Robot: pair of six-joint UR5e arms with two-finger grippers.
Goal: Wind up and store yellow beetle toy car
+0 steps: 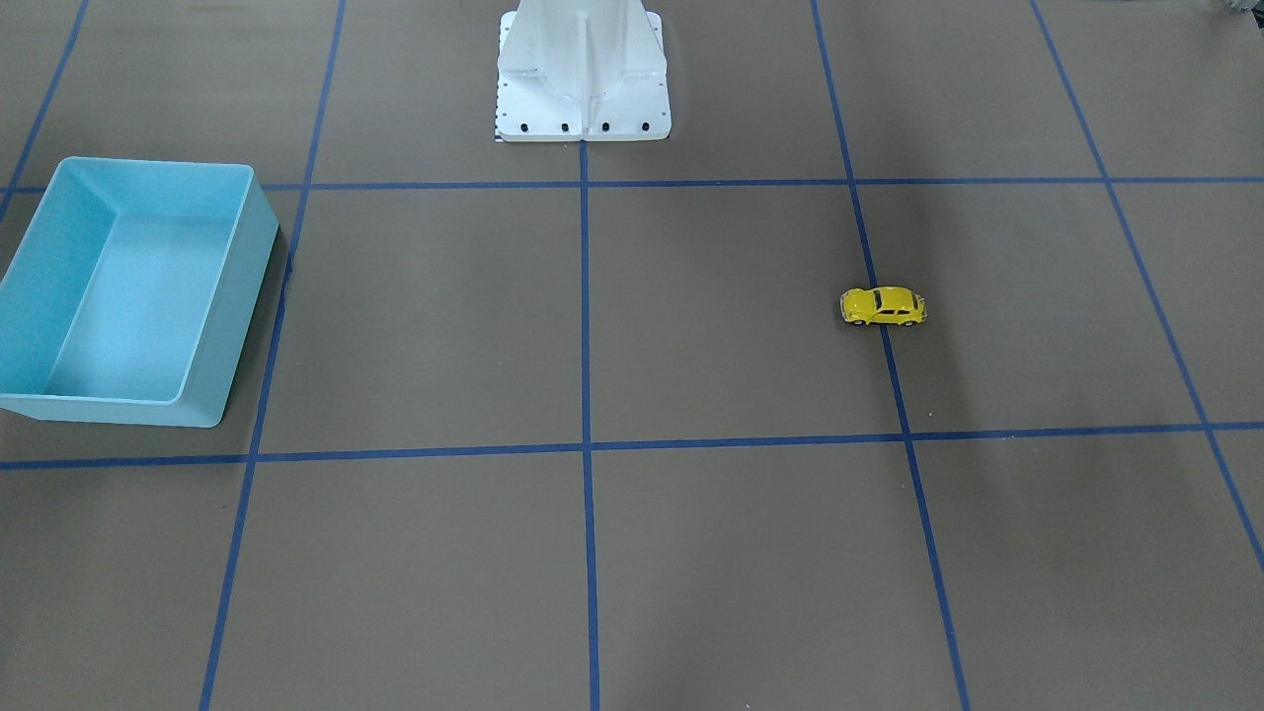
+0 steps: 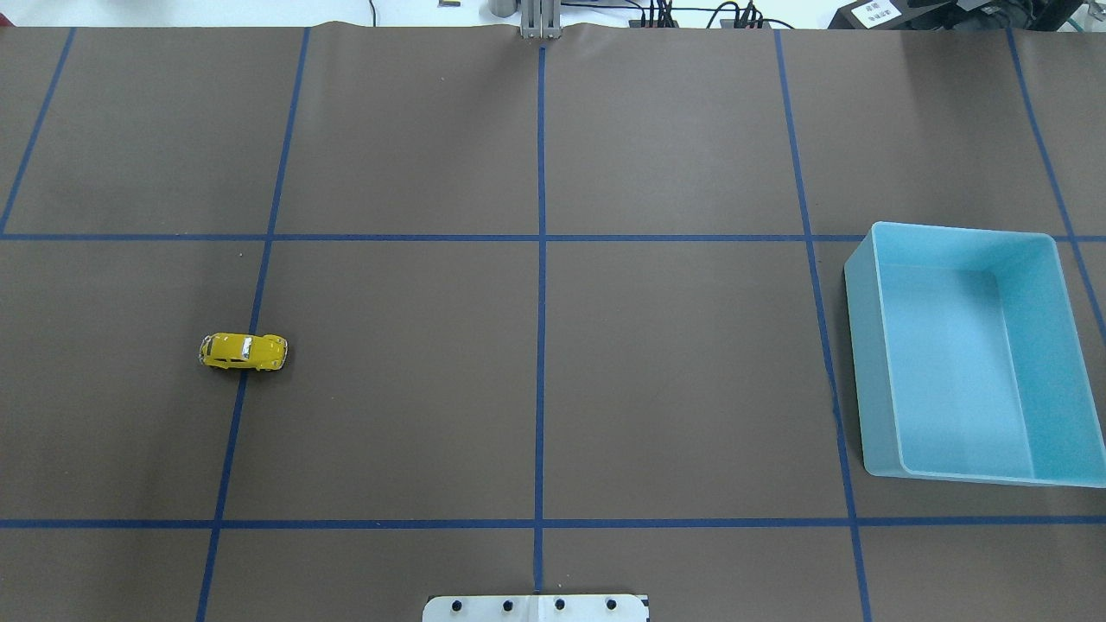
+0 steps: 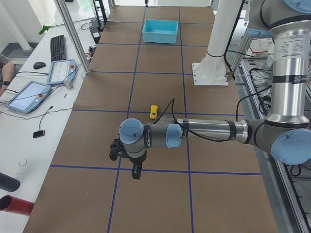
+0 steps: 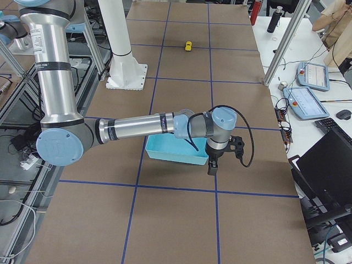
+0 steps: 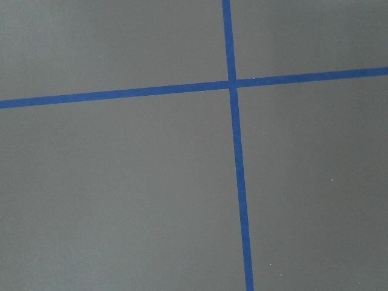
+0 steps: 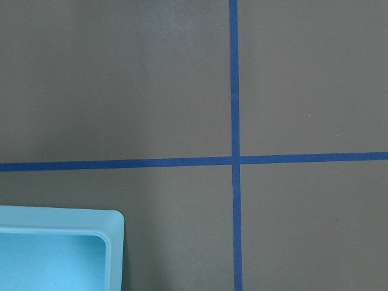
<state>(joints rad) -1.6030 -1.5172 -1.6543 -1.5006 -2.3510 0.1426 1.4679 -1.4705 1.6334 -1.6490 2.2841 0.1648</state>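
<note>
Looking straight down on a brown table [image 6: 121, 79]. Showing two blue tape lines [image 6: 234, 91] meeting in a crossing [image 6: 236, 160] right of centre. Catching one rounded corner of a light blue bin [image 6: 60, 218], lying below and left of that crossing, touching neither line.

The bench [image 2: 674, 363] is covered in a matt brown sheet, marked into big squares by blue tape lines [image 2: 541, 345]. Along one long side runs a white desk [image 3: 29, 145] with a black keyboard [image 3: 58, 47], a mouse [image 3: 39, 65] and two tablet-like control pendants [image 3: 27, 97] on it. A silver aluminium post [image 3: 73, 34] rises at the bench's edge there. Further down the same desk stands a black screen [image 4: 324, 170]. Black cables [image 2: 657, 13] lie just past the bench's rim. The light is even and soft, throwing only faint shadows.
</note>
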